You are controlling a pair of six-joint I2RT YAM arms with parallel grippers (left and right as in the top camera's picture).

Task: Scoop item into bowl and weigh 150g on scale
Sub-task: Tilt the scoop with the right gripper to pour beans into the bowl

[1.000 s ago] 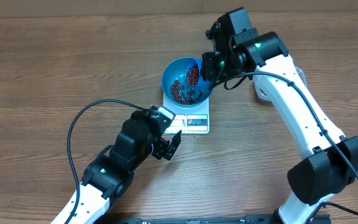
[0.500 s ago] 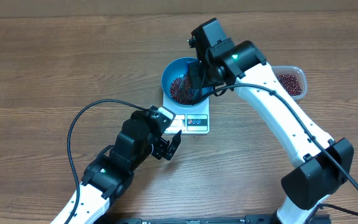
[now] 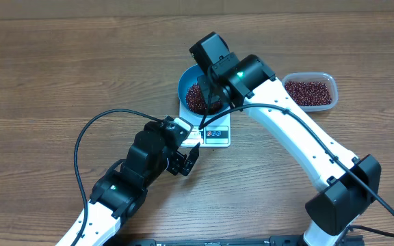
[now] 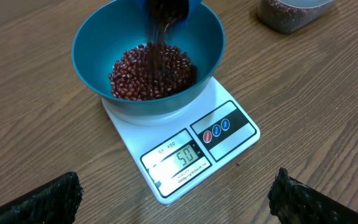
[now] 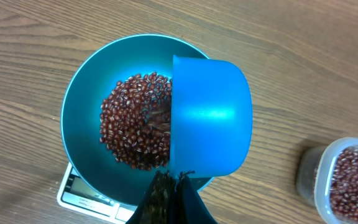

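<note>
From above, the right hand (image 3: 209, 90) hung directly over the bowl (image 3: 182, 87), its arm reaching in across the surface (image 3: 60, 75) from the near right. The bowl sat on the scale (image 3: 215, 135) just under that hand, with a layer of beans (image 3: 195, 99) already in it. The clear tub (image 3: 328, 80) of spare beans lay well off to that hand's right. The left hand (image 3: 187, 162) waited near the scale's front edge, jaws spread wide and holding nothing.

Through the left wrist camera, its fingertips (image 4: 51, 196) stood far apart at the bottom corners, empty, with the scale and bowl straight ahead of them. A blurred stream of beans fell from the blue scoop (image 4: 166, 9) onto the heap. The display looked to read 50, so I judged the job roughly a third done. More scoops were needed, and smaller ones near the target.

Through the right wrist camera, the right hand's fingers (image 5: 169, 199) were shut on the scoop's handle, though the handle itself was mostly hidden. The scoop was tipped mouth-down over one side of the bowl, just ahead of the hand. Its back was turned to the camera, so I could not tell how much remained inside.
</note>
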